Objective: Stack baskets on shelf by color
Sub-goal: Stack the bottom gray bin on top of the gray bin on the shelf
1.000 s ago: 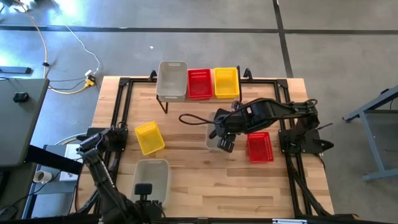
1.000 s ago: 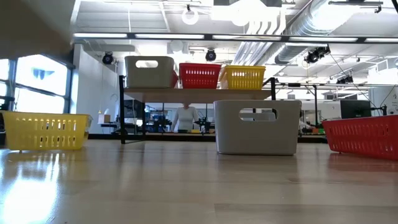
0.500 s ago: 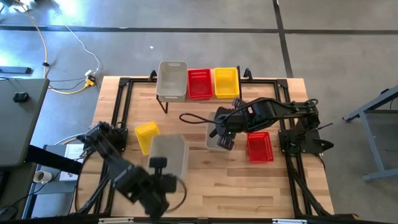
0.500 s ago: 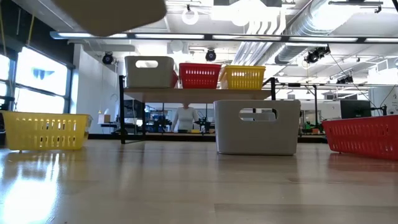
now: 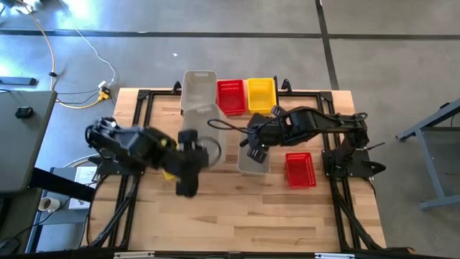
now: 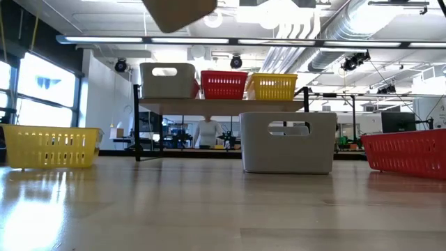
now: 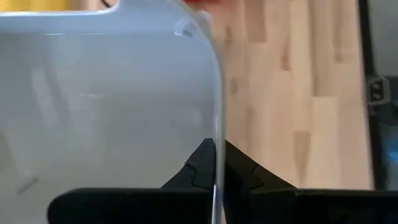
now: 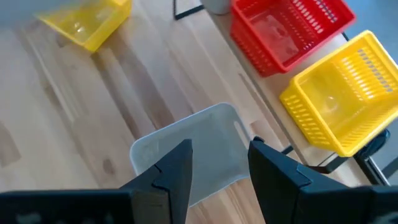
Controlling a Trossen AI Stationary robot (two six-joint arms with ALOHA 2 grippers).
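Left gripper [image 7: 216,165] pinches shut on the rim of a grey basket [image 5: 203,122], carried in the air; the shelf [image 5: 188,111] lies just ahead. Right gripper [image 8: 219,163] hangs spread open, well above another grey basket [image 8: 186,155].

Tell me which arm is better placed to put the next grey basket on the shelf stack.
Left: its gripper is clamped on a grey basket held in the air beside the shelf's grey basket. The right gripper hovers open over another.
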